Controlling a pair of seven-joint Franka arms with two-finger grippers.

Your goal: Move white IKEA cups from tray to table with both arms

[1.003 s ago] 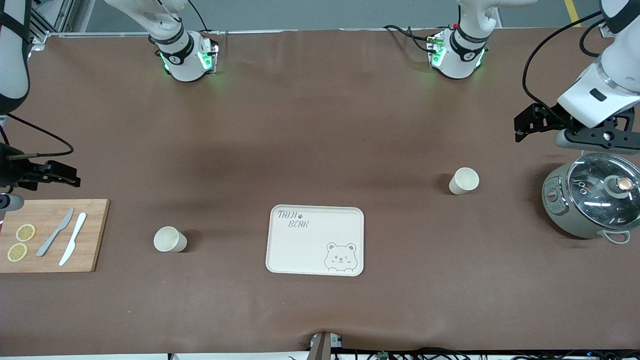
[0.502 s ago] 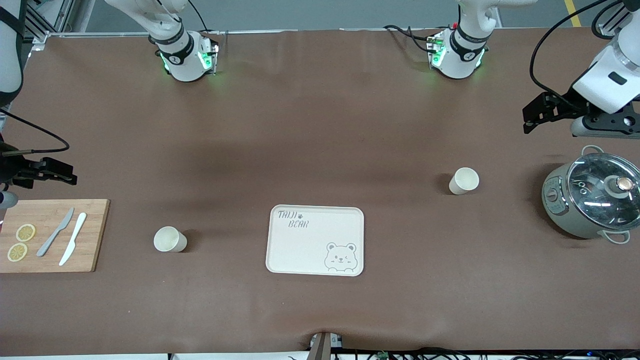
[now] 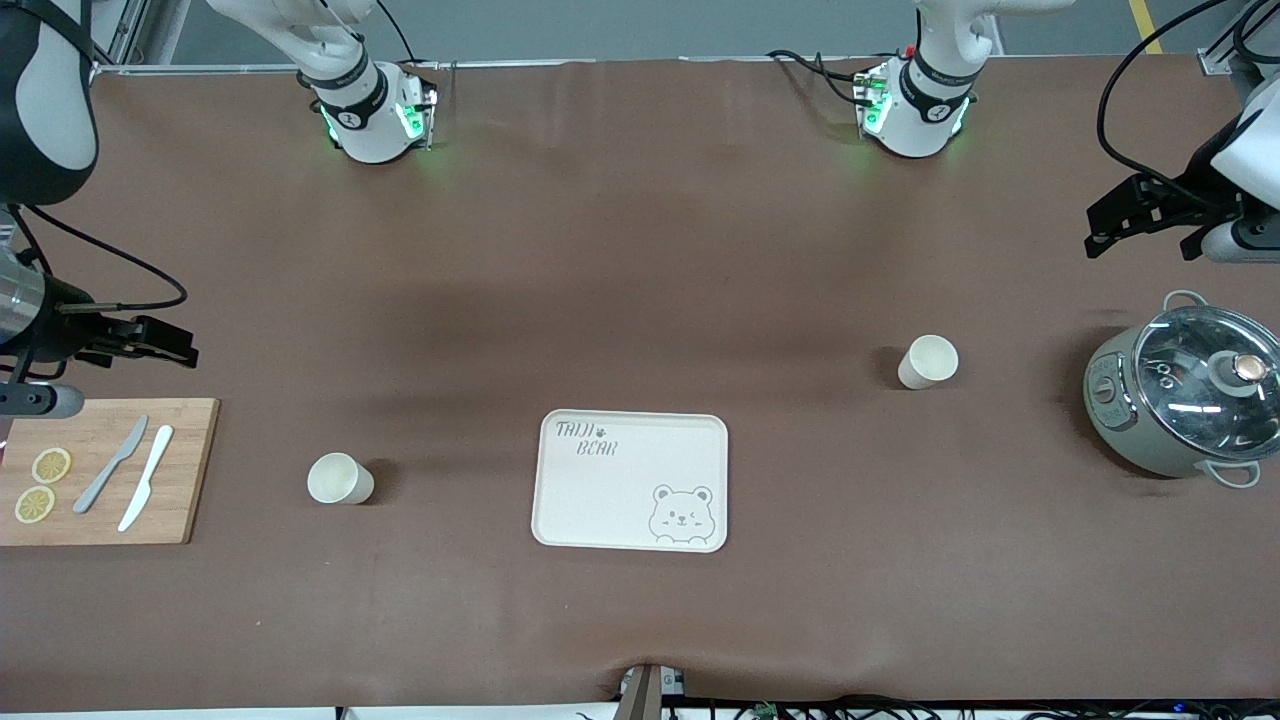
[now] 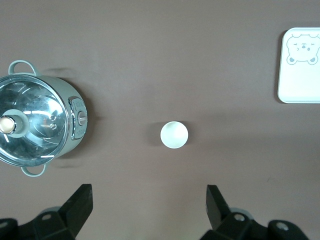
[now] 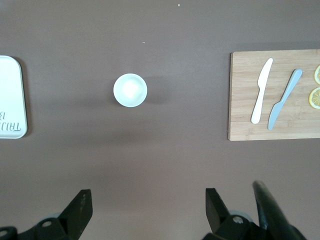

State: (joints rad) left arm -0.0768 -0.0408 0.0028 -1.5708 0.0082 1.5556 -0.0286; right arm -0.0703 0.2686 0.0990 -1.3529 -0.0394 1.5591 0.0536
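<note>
while both cups (image 3: 340,479) (image 3: 928,361) sit on brown table (image 3: 640,250), left claw (image 4: 148,207), right claw (image 5: 145,209) apart.

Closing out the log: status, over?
Left gripper, right gripper open, empty, above table. Both cups on table. Tray bare. No obstructions.

A robotics lab: two bench-mounted arms (image 3: 365,110), aluminium framing (image 3: 120,35), brown-sheeted table (image 3: 640,250), loose cables (image 3: 850,708).

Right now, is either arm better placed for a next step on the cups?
Neither: the tray is bare and both cups stand on the table. Left gripper and right gripper hang open at the table's ends.
</note>
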